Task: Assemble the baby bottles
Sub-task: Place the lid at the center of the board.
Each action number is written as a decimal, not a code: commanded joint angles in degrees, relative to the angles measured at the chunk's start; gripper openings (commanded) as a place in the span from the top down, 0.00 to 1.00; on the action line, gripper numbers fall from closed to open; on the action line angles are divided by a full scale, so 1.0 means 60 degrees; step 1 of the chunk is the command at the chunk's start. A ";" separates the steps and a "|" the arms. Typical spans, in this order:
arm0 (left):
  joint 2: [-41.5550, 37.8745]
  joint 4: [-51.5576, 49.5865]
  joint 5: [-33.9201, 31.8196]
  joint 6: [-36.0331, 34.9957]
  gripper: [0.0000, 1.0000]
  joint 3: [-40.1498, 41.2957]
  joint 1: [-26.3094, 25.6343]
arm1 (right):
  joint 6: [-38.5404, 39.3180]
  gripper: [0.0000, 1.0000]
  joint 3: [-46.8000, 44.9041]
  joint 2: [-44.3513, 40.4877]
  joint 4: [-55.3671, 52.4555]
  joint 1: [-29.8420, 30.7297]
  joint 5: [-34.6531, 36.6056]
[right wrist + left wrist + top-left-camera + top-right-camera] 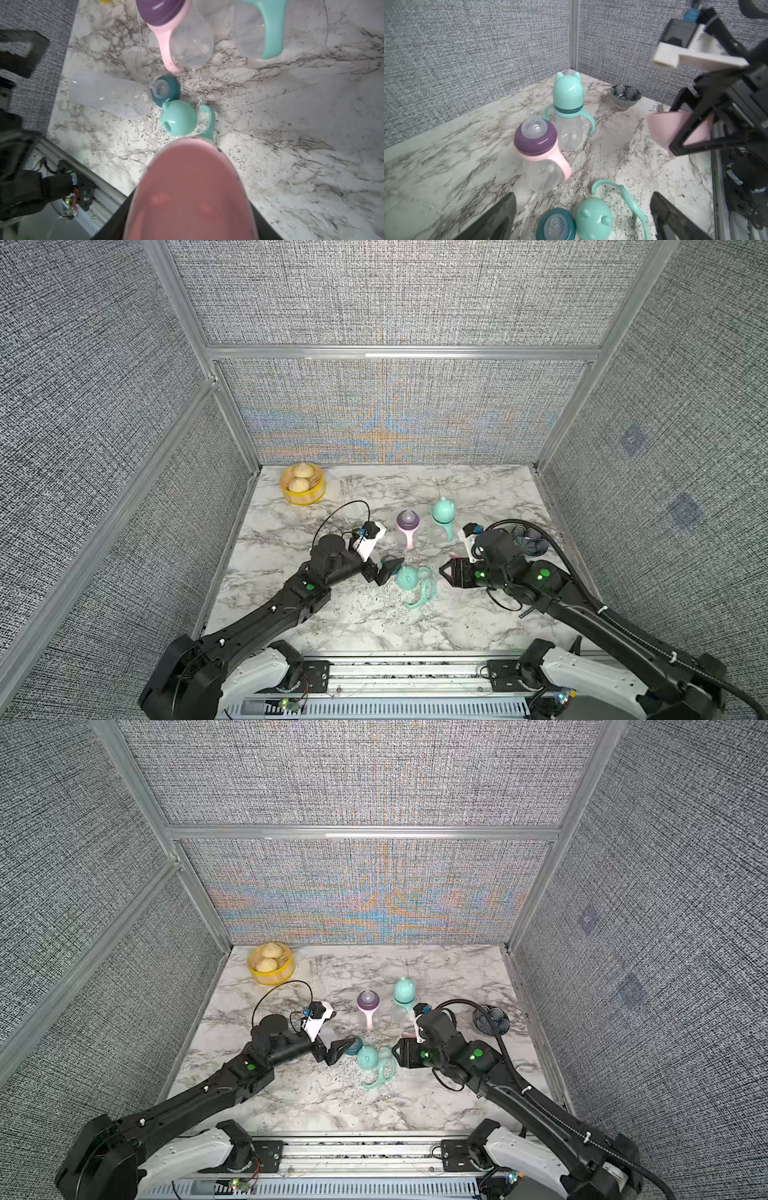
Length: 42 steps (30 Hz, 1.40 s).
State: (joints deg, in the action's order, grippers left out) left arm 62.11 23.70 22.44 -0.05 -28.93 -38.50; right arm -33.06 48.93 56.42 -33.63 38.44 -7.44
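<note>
Both top views look down from high above the front edge toward the back wall (399,406), taking in the whole tabletop (374,626) from almost one spot. The left wrist camera sits low and close, looking across to a far corner. The right wrist camera looks steeply down, a pink cap (191,187) right against it. Both wrist views share the purple-collared bottle (539,158).

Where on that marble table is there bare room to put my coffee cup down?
Bare marble tabletop lies along the front, between the loose mint eared cap and the metal rail, and at the back, between the yellow bun basket and the mint-capped clear bottle. The middle is crowded: teal nipple collar, left gripper, right gripper.
</note>
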 commanded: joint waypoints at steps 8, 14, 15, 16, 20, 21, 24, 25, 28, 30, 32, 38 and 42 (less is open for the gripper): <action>0.0868 0.3835 0.1713 -0.0474 0.00 0.0483 -0.0325 | -0.0453 0.39 0.1265 0.0691 0.1255 -0.0771 -0.3256; 0.1650 0.6132 0.0925 -0.0787 0.00 0.0818 -0.0867 | -0.1048 0.39 0.2115 0.1173 0.2264 -0.0870 -0.4285; 0.1843 0.6488 0.0839 -0.0810 0.00 0.0808 -0.0916 | -0.1154 0.39 0.2187 0.1234 0.2494 -0.0869 -0.4419; 0.2038 0.6826 0.0791 -0.0811 0.00 0.0768 -0.0971 | -0.1271 0.39 0.2248 0.1312 0.2690 -0.0869 -0.4526; 0.2803 0.8591 0.0324 -0.0645 0.00 0.0718 -0.1082 | -0.1551 0.39 0.2292 0.1577 0.3305 -0.0869 -0.4892; 0.3042 0.9157 0.0228 -0.0533 0.00 0.0706 -0.1083 | -0.1640 0.39 0.2224 0.1622 0.3516 -0.0869 -0.4948; 0.3384 0.9448 0.0230 -0.0322 0.01 0.0362 -0.1112 | -0.1781 0.39 0.2110 0.1720 0.3942 -0.0858 -0.5036; 0.3425 0.9466 0.0232 -0.0290 0.02 0.0262 -0.1122 | -0.1799 0.39 0.2095 0.1768 0.4012 -0.0847 -0.5084; 0.3448 0.9469 0.0150 -0.0340 0.02 0.0095 -0.1164 | -0.1849 0.39 0.2019 0.1831 0.4257 -0.0840 -0.5161; 0.3404 0.9474 0.0086 -0.0356 0.03 0.0050 -0.1198 | -0.1927 0.39 0.1954 0.1845 0.4433 -0.0842 -0.5189; 0.3389 0.9475 0.0098 -0.0370 0.03 -0.0010 -0.1216 | -0.2078 0.39 0.1846 0.1890 0.4725 -0.0825 -0.5239; 0.3403 0.9481 0.0037 -0.0309 0.08 -0.0128 -0.1309 | -0.2432 0.39 0.1597 0.1992 0.5495 -0.0710 -0.5349; 0.3427 0.9477 0.0066 -0.0252 0.11 -0.0242 -0.1354 | -0.2503 0.39 0.1557 0.2062 0.5688 -0.0629 -0.5361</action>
State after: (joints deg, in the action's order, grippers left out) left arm 82.61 78.04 22.50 -2.07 -29.80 -46.46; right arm -47.42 58.28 68.64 -2.81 34.46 -38.61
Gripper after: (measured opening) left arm 0.890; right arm 0.625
